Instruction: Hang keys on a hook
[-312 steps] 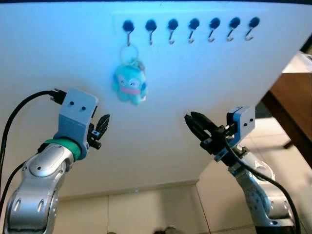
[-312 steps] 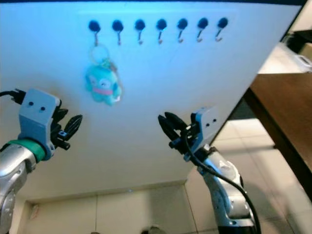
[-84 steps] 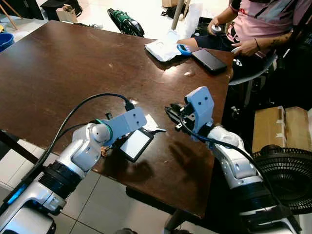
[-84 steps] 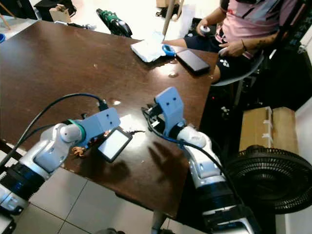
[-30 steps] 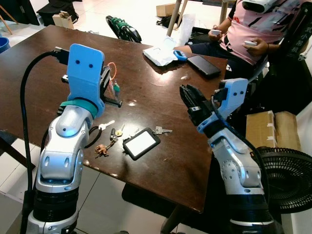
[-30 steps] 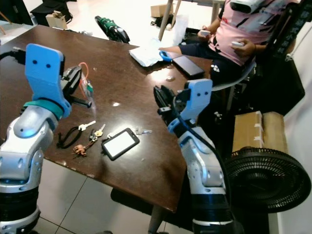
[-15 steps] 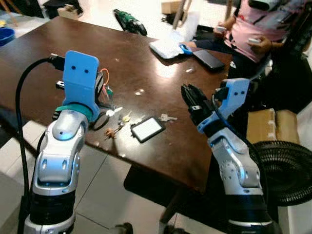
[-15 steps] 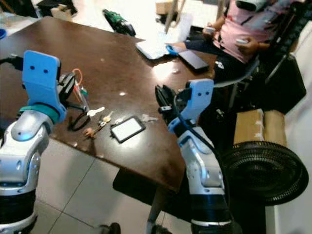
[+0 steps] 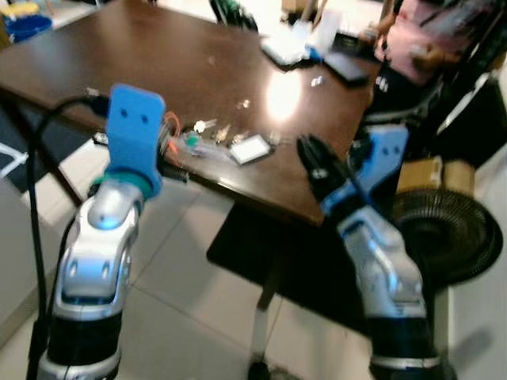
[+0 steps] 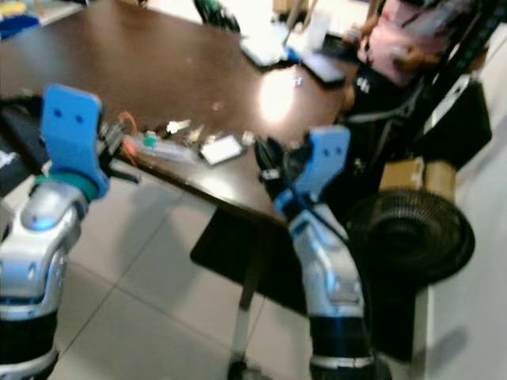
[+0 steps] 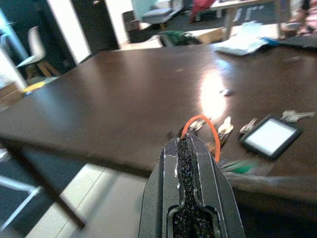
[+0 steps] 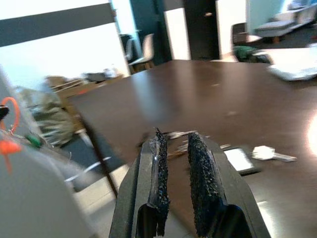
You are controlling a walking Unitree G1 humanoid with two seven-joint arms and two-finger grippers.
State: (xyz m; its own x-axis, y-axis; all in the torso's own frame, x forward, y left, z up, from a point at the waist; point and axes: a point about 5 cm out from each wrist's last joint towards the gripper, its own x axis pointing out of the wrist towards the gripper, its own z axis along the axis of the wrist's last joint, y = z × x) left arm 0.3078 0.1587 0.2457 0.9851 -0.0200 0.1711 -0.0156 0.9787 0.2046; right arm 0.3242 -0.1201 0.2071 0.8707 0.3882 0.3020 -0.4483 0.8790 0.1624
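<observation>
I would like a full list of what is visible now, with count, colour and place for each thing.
Table: one, dark brown, ahead of the robot.
Keys: a few, silver, near the table's front edge.
Card holder: one, black with white face, beside the keys.
Fan: one, black, on the floor, right.
Person: one, pink top, seated at the far right.
Left gripper: shut on an orange-ringed key set.
Right gripper: slightly open, empty.
</observation>
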